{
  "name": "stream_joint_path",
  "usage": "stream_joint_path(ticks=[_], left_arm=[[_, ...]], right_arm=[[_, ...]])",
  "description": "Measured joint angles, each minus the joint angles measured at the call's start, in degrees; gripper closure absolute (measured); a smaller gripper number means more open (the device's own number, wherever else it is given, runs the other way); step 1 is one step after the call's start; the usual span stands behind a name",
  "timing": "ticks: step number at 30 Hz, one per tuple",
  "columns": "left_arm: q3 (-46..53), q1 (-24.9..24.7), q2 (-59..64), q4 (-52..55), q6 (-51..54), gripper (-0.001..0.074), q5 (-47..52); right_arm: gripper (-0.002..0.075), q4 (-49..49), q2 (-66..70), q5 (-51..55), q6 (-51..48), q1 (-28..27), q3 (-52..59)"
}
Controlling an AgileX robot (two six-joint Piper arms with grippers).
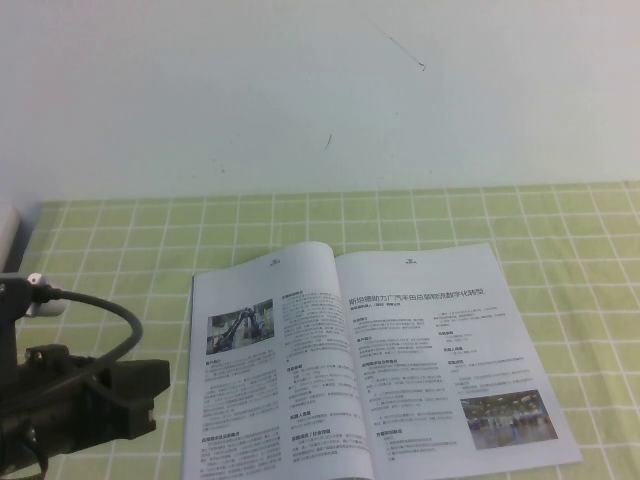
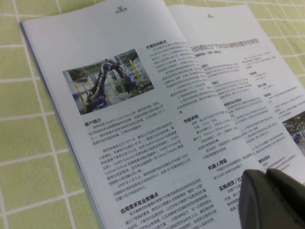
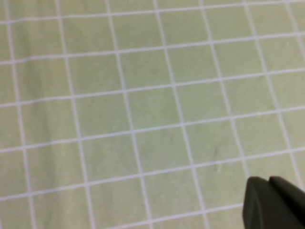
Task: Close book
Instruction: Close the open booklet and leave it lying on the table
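Covering my table, a green checked cloth (image 1: pixel 500 215) is lying flat under everything, and a white wall (image 1: pixel 300 90) is rising behind it. The book (image 1: pixel 370 360) is lying open on that cloth, near the front of the table and about midway across. Both printed pages are facing up, and the left page is arching a little where it meets the spine. My left arm (image 1: pixel 75 400) is sitting at the front left corner, just beside the book's left edge. My left gripper (image 2: pixel 268 193) is hovering beside the open pages with its dark fingertips pressed together, pinching nothing. My right gripper (image 3: pixel 269 202) is hanging over bare cloth, its fingertips also pressed together and holding nothing. I cannot tell how far it is sitting from the book.
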Motion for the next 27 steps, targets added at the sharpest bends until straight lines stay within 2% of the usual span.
stream_joint_path(ticks=[6,8,13,16,18,23,27], left_arm=[[0.0,0.0,1.69,-1.57,0.93,0.0739,0.78],[0.0,0.0,2.64,-2.54,1.06,0.0739,0.86],[0.0,0.0,6.96,-7.18,6.28,0.0739,1.33],[-0.04,0.0,11.39,-9.89,10.01,0.0739,1.48],[-0.46,0.0,14.71,-11.48,12.15,0.0739,0.63],[-3.92,0.0,21.73,-12.32,14.09,0.0739,-2.41],[-6.18,0.0,25.84,-12.08,14.08,0.0739,-5.56]], right_arm=[[0.0729,7.96,0.81,0.93,-1.58,0.0,0.0],[0.0729,13.01,1.62,0.31,-5.41,0.0,0.0],[0.0729,36.85,6.97,-1.45,-31.25,2.2,-0.11],[0.0729,52.01,12.87,-1.45,-48.45,6.2,-1.3],[0.0729,57.78,17.3,-1.23,-56.83,9.46,-2.92],[0.0729,59.72,29.65,0.44,-62.74,16.69,-9.76],[0.0729,56.0,37.17,1.25,-60.64,18.15,-14.94]])
